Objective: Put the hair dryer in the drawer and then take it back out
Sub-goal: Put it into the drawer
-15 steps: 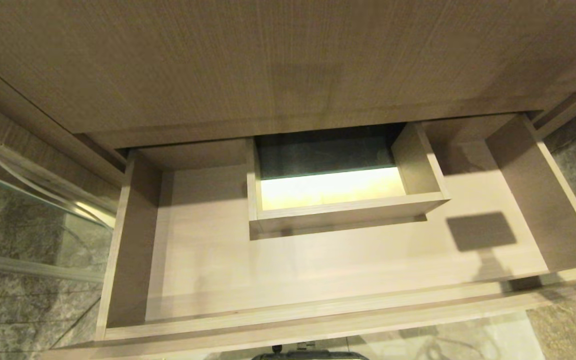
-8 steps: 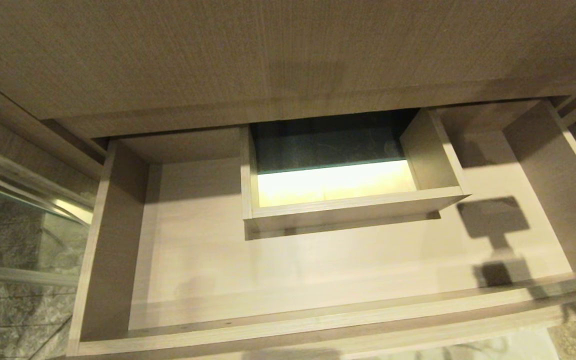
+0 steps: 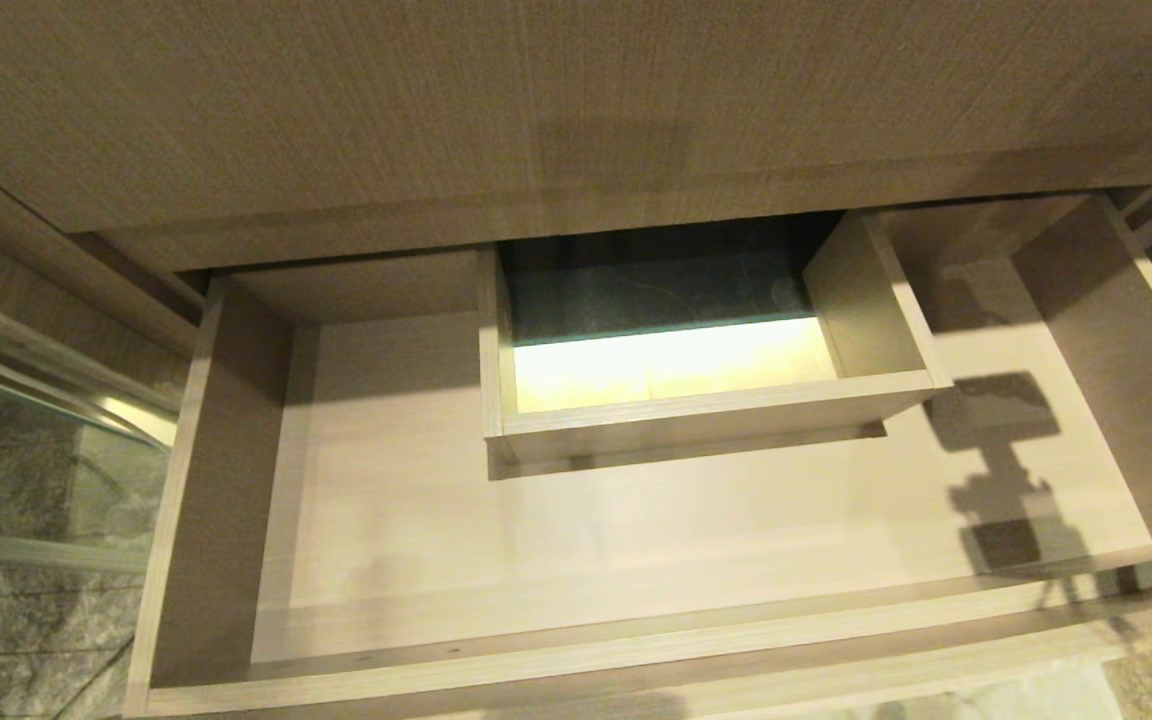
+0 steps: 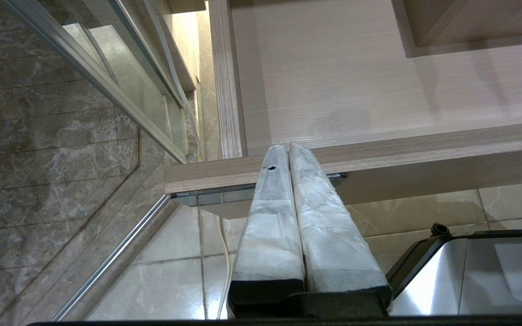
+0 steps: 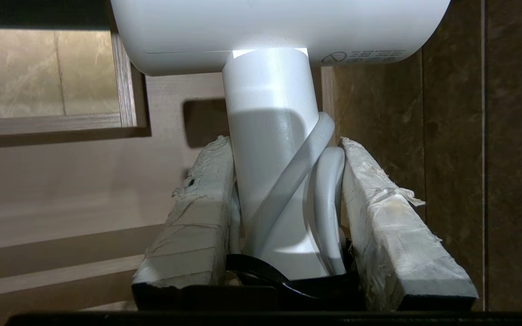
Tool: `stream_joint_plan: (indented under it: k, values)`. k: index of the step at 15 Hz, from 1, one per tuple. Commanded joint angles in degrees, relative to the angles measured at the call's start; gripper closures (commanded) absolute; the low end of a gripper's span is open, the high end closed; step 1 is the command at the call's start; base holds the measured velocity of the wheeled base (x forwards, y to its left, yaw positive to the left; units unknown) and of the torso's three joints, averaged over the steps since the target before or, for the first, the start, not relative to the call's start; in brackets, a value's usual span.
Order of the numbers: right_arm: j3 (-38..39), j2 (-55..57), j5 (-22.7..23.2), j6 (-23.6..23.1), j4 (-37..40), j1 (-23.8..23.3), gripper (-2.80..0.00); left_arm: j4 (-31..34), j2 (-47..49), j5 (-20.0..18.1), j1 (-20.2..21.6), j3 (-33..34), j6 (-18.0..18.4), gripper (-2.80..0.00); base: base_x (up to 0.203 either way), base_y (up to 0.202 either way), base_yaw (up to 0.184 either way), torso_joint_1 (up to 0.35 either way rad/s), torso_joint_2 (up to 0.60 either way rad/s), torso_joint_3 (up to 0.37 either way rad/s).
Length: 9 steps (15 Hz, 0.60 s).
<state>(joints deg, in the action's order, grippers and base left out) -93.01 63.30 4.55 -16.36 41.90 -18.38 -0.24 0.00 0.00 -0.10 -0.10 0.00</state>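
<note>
Over the drawer (image 3: 576,560), head view showed no arm, only a shadow shaped like the dryer on the floor at the rt end, beside the boxed cut-out (image 3: 696,400). Vs. a second earlier, the whole picture had shifted slightly (camera moved w/ the torso), and the shadow of barrel plus handle had grown longer, w/ what may be the gripper under it.

Rt wrist view: right gripper (image 5: 283,194) was clamped on the hair dryer (image 5: 279,136) by its handle, jaws partly spread, pads on both sides, cord wrapped between pad and handle. Barrel lay crosswise at the far end of the handle, near the cut-out's corner. Dryer not yet touching wood, as far as I could tell; contact point hidden by the barrel.

Left gripper (image 4: 288,149) was shut on nothing, parked just outside the drawer front.

Judgement: placing phase, dryer over the drawer's rt end, not yet released. Next: lower, open jaws.
</note>
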Motion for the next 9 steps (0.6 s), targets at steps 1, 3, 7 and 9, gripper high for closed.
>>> stream_joint_plan:
  k: [1, 3, 7, 9]
  values:
    - [-4.0, 7.0, 0.2, -0.1, 5.5, 0.0, 0.00, 0.0, 0.1, 0.0, 0.0, 0.0, 0.0, 0.00, 0.000, 0.000, 0.000, -0.002, 0.01, 0.046]
    - [-8.4, 13.1, 0.1, -0.1, 12.0, 0.0, 0.00, 0.0, 0.0, 0.0, 0.0, 0.0, 0.0, 0.00, 0.000, 0.000, 0.000, -0.002, 0.00, 0.043]
    - [-16.4, 25.4, -0.2, -2.1, 27.1, 1.2, 0.00, 0.0, 0.1, 0.0, 0.0, 0.0, 0.0, 0.00, 0.000, 0.000, 0.000, 0.001, 0.00, 0.008]
    - [-17.0, 30.2, -0.2, -2.8, 28.7, 2.1, 0.00, 0.0, 0.0, 0.0, 0.0, 0.0, 0.0, 0.00, 0.000, 0.000, 0.000, 0.000, 0.00, 0.000]
